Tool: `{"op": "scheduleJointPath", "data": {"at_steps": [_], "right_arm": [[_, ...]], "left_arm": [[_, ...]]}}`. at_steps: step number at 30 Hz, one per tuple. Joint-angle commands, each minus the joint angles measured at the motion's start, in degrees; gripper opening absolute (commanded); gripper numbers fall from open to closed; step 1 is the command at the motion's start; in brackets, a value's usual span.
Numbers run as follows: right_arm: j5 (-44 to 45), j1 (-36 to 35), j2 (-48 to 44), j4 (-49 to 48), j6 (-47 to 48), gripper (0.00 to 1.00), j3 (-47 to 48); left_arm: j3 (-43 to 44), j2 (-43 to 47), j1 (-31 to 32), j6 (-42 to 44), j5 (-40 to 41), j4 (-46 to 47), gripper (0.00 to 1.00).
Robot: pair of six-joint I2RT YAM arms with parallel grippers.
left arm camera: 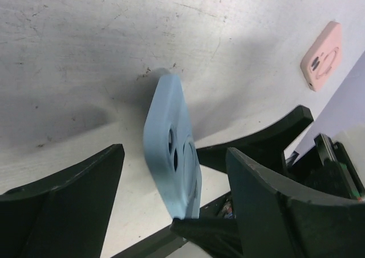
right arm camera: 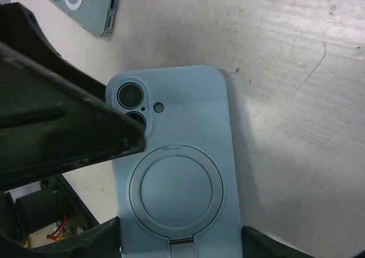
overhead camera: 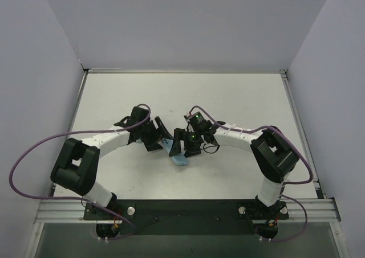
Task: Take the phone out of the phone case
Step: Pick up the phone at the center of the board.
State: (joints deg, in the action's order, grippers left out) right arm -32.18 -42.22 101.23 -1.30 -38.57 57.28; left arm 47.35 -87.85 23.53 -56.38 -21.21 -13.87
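The right gripper [right arm camera: 157,189] is clamped on the light-blue phone case [right arm camera: 182,127], one finger on each long side, toward the end away from the lenses. The phone [right arm camera: 132,95] sits inside. The left gripper [left arm camera: 174,155] is spread, with the case edge-on between its fingers and touching neither. Beyond is bare table [left arm camera: 85,41], with a pink case [left arm camera: 322,56] far right.

The phone case [right arm camera: 177,172] is plain pale sky blue, with a ring of the same blue on its back. The lenses at its 10 o'clock corner are glossy black. The bench [overhead camera: 239,98] is off-white, flecked with grey scuffs. At 2 o'clock in the left wrist view is a salmon-pink case [left arm camera: 322,56]. At 11 o'clock in the right wrist view is a translucent teal phone [right arm camera: 82,7] with a white ring marking. The left gripper [overhead camera: 161,134] and right gripper [overhead camera: 183,146] are black, and the cables [overhead camera: 34,150] are purple.
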Motion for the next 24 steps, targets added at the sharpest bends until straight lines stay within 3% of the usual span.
{"op": "scheduleJointPath", "data": {"at_steps": [1, 3, 7, 10, 11, 13, 14, 16, 20, 24], "right_arm": [[-0.78, -1.02, -4.55, -1.07, -0.02, 0.00, 0.21], [-0.69, -1.11, -4.64, -1.16, -0.19, 0.00, -0.06], [-0.25, -1.29, -4.99, -1.16, -0.46, 0.00, -0.76], [0.71, -1.38, -5.51, -0.46, -0.19, 0.00, -0.94], [1.50, -1.38, -6.13, 0.24, -0.02, 0.18, -0.59], [5.62, -1.81, -7.18, 4.17, 1.81, 0.52, 0.11], [7.56, -2.08, -9.01, 5.59, 2.79, 0.74, 0.90], [15.89, -3.74, -11.04, 10.67, 5.59, 0.87, 1.78], [35.56, -10.92, -16.32, 18.25, 11.21, 0.99, 5.03], [50.62, -18.85, -14.93, 23.00, 16.59, 0.99, 10.21]], "left_arm": [[3.18, -2.23, 2.39, -1.80, 4.50, 1.39, 0.77], [3.27, -2.50, 2.92, -2.42, 5.39, 1.56, 0.72], [4.06, -2.94, 4.07, -2.59, 6.71, 1.30, 0.49], [5.20, -3.02, 4.42, -2.77, 6.71, 1.04, 0.21], [5.55, -3.11, 4.51, -2.77, 6.71, 0.69, 0.00], [6.78, -3.20, 4.51, -2.77, 6.80, -0.98, 0.00], [7.05, -3.03, 4.51, -2.68, 6.97, -1.51, 0.00], [7.66, -2.59, 4.51, -2.86, 8.02, -3.44, 0.00], [9.68, -1.80, 4.51, -4.61, 9.61, -8.01, 0.00], [13.80, -2.32, 5.12, -7.16, 12.85, -17.21, 0.00]]}}
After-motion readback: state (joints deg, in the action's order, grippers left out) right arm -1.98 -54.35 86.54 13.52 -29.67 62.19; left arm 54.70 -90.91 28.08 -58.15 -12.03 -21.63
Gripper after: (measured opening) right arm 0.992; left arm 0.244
